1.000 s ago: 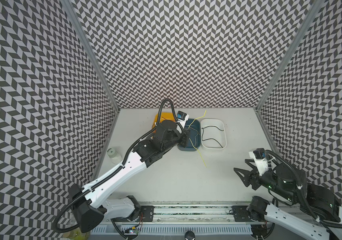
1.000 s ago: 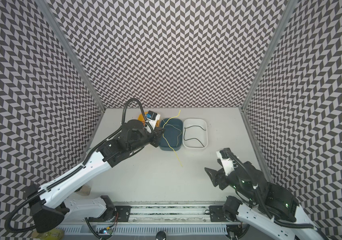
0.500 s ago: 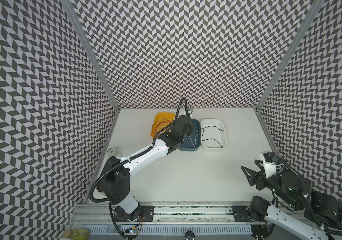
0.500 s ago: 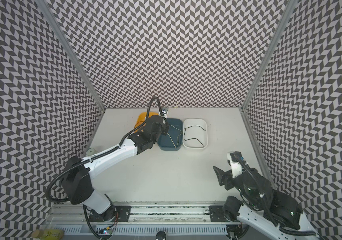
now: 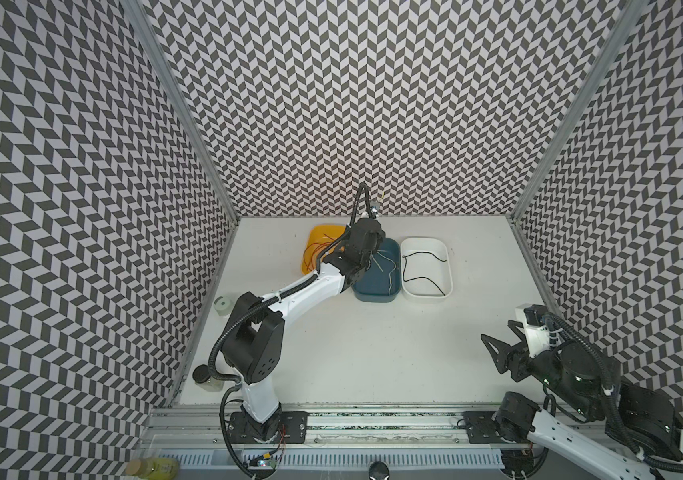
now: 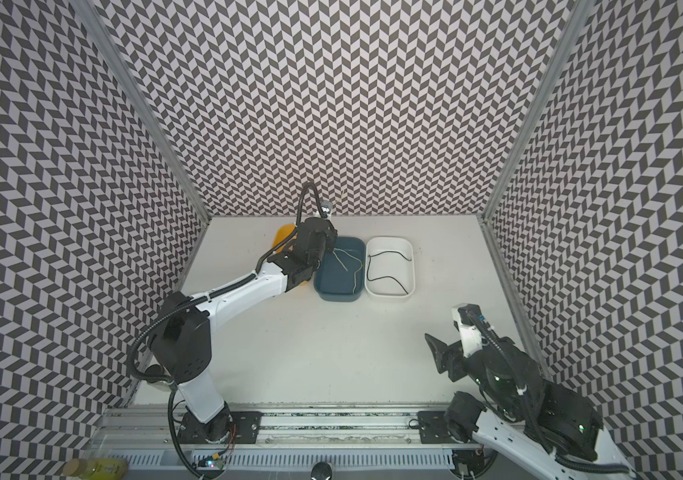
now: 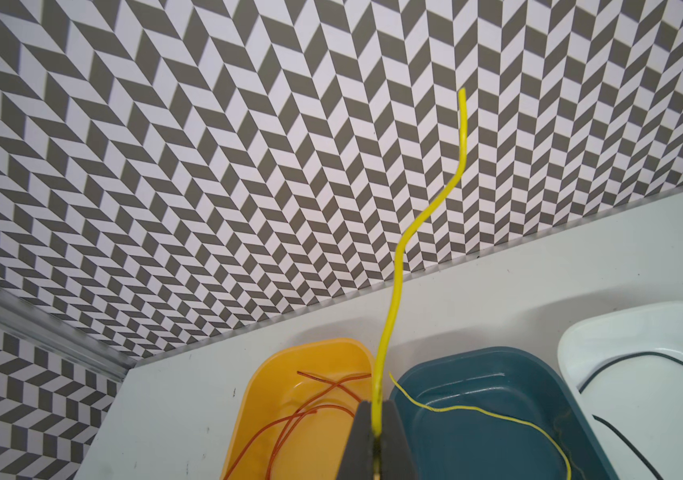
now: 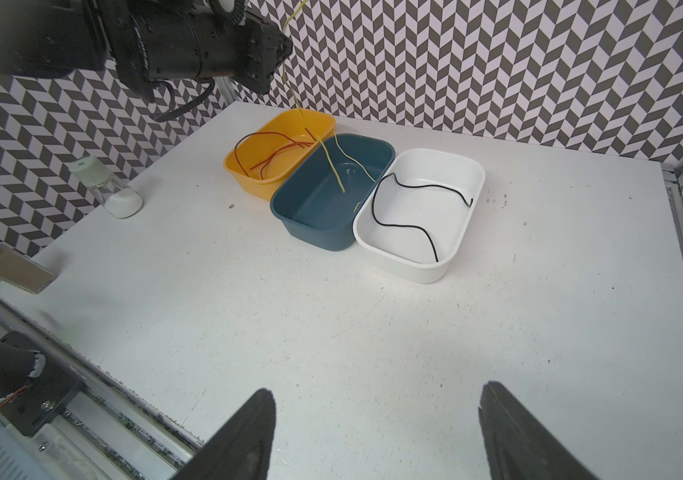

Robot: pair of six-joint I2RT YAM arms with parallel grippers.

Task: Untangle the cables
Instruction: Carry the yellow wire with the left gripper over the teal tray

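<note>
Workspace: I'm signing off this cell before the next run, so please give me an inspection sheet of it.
Surface: white table, lightly speckled.
Job's things: red cables in yellow tray; black cable in white tray; loose yellow cable in blue tray.
Clutter: powder jar, brown jar by left edge.
Grippers: left gripper shut on held yellow cable; right gripper open, empty.
Cables: left arm's hose arches over wrist.
Surroundings: chevron walls, front rail.

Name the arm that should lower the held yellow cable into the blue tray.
Left. The left gripper is shut on the yellow cable, whose lower end hangs over the blue tray. The right gripper is open, empty and near the table's front edge, far from that tray.
</note>
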